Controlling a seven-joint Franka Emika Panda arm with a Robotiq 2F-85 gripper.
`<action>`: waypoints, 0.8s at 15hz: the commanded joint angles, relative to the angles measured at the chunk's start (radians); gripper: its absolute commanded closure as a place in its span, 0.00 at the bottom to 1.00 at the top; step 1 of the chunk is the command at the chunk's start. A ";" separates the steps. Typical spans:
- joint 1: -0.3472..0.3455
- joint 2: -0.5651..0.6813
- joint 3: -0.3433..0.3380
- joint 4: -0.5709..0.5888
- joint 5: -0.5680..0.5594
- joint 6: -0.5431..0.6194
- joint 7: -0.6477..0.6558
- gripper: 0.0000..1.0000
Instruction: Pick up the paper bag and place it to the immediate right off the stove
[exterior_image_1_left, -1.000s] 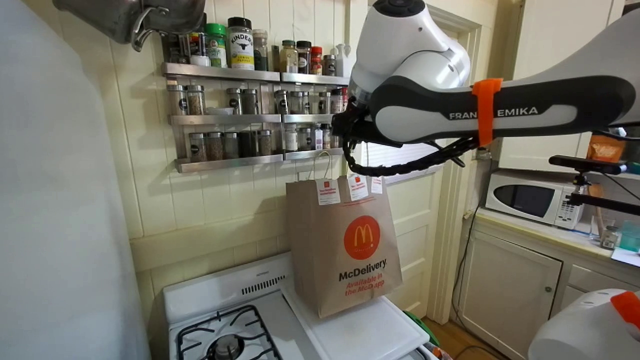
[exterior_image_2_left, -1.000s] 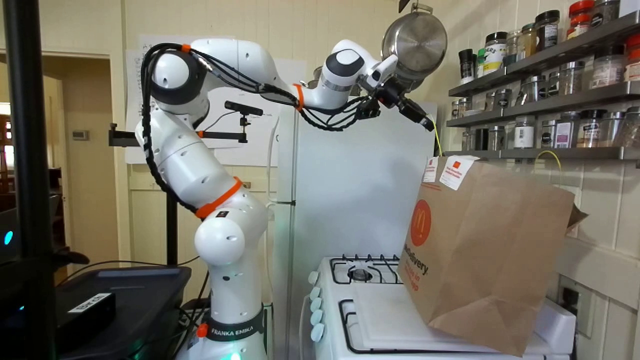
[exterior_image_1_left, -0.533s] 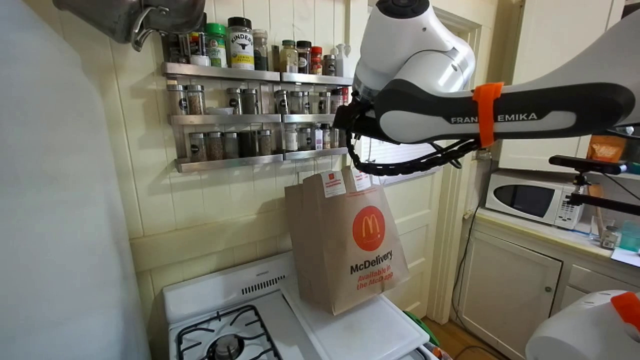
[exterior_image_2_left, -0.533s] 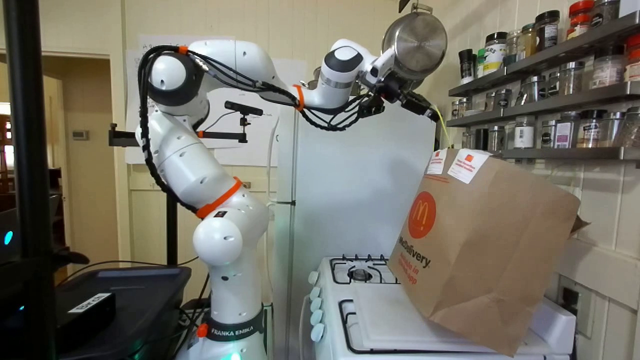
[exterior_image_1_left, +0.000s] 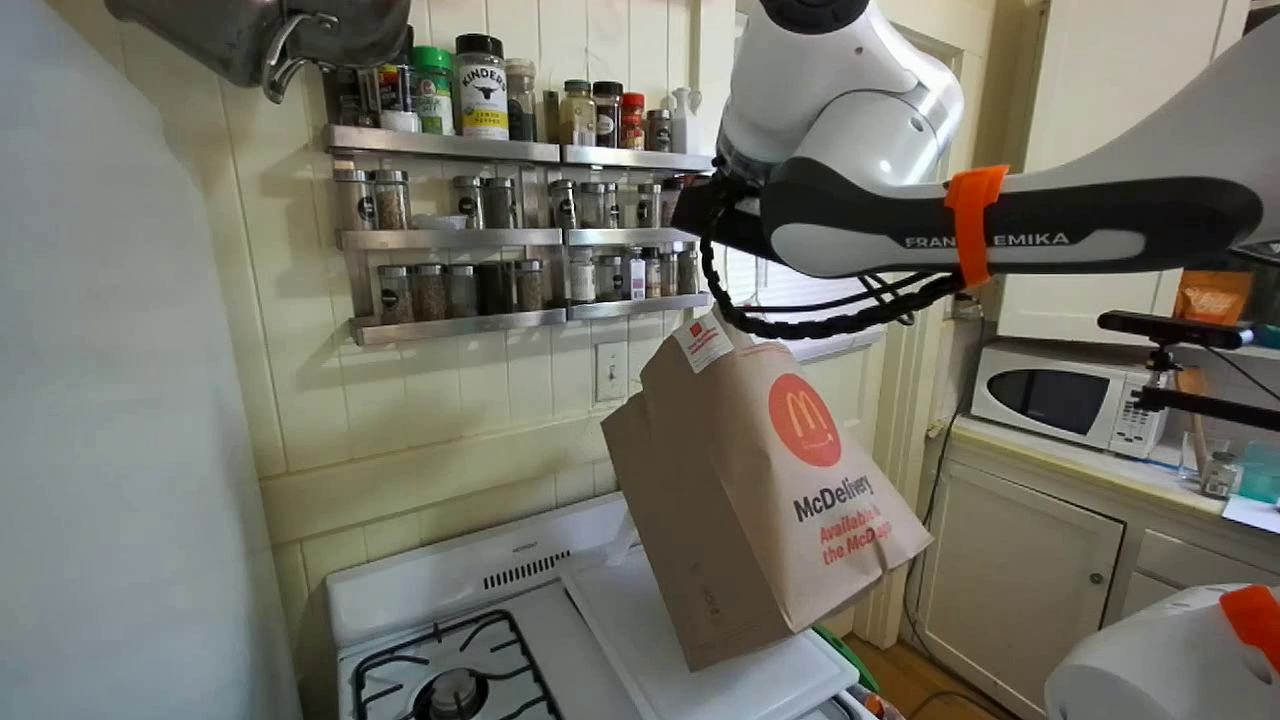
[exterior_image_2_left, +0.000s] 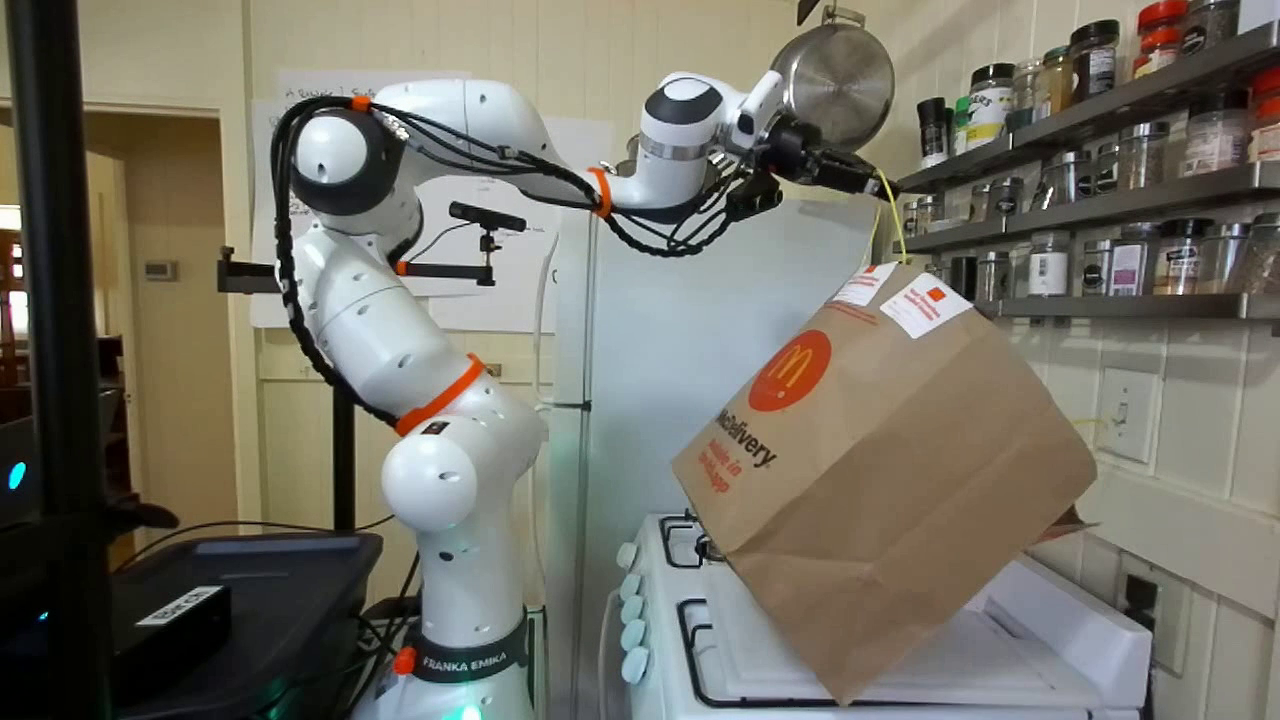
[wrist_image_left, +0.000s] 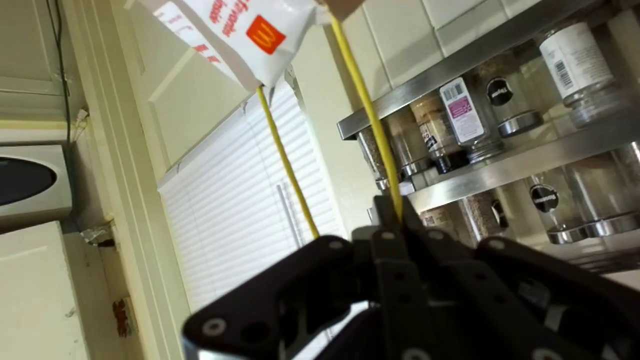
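The brown paper bag (exterior_image_1_left: 790, 490) with the yellow arch in a red circle hangs strongly tilted over the stove (exterior_image_1_left: 450, 575). In an exterior view the bag (exterior_image_2_left: 900, 470) covers part of the white stove (exterior_image_2_left: 740, 630). I cannot tell if its lowest corner touches the stove's pale top. My gripper (exterior_image_2_left: 882, 185) is above the bag, shut on its yellow twisted handle. In the wrist view the handle (wrist_image_left: 367, 110) runs up between the fingertips of my gripper (wrist_image_left: 397, 207). The bag's labelled top edge (wrist_image_left: 265, 35) shows there. In an exterior view (exterior_image_1_left: 735, 225) the fingertips are hidden behind the arm.
Metal spice shelves (exterior_image_2_left: 1100, 245) with jars are on the wall close to my gripper. A hanging pot (exterior_image_2_left: 835, 85) is behind the wrist. A refrigerator (exterior_image_2_left: 720, 400) stands beyond the stove. A microwave (exterior_image_1_left: 1065, 395) sits on a counter. A green object (exterior_image_1_left: 845, 655) is beside the stove.
My gripper has risen and pitched up with the handle in it. The bag has lifted and tilted far more, its bottom swinging out from the wall toward the stove's front.
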 joint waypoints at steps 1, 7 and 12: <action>-0.018 -0.019 0.000 0.011 -0.074 0.017 0.072 0.99; -0.034 -0.053 -0.031 -0.008 -0.195 -0.025 0.163 0.99; -0.030 -0.075 -0.117 -0.021 -0.286 -0.049 0.196 0.99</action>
